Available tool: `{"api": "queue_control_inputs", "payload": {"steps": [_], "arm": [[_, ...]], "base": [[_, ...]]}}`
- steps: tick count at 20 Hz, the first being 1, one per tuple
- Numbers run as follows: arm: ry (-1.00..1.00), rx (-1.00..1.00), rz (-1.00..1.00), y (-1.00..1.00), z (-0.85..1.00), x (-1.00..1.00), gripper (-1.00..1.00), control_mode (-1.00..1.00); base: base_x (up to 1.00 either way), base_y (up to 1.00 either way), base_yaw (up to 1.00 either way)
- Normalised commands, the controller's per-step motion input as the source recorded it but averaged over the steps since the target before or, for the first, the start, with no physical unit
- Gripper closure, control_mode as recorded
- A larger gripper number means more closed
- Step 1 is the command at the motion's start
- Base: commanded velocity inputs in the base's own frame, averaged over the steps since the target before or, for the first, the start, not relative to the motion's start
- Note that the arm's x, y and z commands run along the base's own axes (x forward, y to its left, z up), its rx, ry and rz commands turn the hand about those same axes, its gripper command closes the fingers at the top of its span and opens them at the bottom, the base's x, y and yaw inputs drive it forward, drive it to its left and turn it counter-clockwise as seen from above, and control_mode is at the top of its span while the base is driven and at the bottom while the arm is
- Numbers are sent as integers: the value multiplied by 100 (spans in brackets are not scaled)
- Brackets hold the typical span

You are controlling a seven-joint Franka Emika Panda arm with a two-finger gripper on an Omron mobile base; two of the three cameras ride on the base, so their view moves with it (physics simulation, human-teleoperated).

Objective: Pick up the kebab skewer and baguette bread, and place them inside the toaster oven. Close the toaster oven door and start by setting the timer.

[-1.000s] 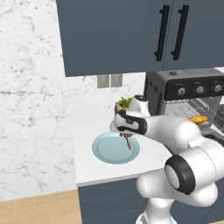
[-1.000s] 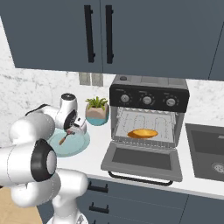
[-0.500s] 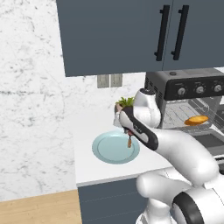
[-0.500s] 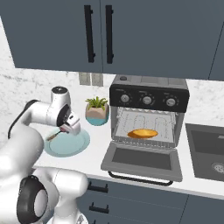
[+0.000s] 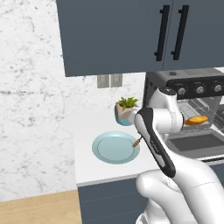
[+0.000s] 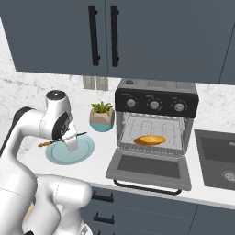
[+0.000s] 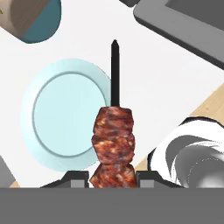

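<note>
Hand view: tool (image 7: 113, 177) squeezes skewer (image 7: 113, 144) at meat end; stick thin, stiff, light. Plate (image 7: 52, 127) below, bread (image 6: 148, 139) in oven (image 6: 156, 119).

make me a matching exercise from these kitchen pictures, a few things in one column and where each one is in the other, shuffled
Things:
1. thin dark kebab skewer with reddish-brown meat chunks
2. golden-orange oval baguette bread
3. pale blue round plate
4. small green plant in a teal pot

Places:
A. on the wire rack inside the dark grey toaster oven, whose door hangs open
B. on the white counter, against the marble wall, beside the oven
C. clamped in the gripper, held above the counter
D. flat on the counter, nothing on it

Pairs: 1-C, 2-A, 3-D, 4-B
</note>
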Motion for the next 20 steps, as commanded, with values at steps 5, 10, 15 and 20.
{"api": "queue_control_inputs", "payload": {"steps": [5, 10, 15, 20], "arm": [[3, 7, -36, -31, 30, -75, 100, -100], [0, 4, -29, -33, 24, -58, 100, -100], [0, 3, -15, -45, 23, -31, 100, -100], [-1, 1, -11, -51, 26, -23, 100, -100]], "base": [[0, 0, 0], [0, 0, 0], [0, 0, 0], [0, 0, 0]]}}
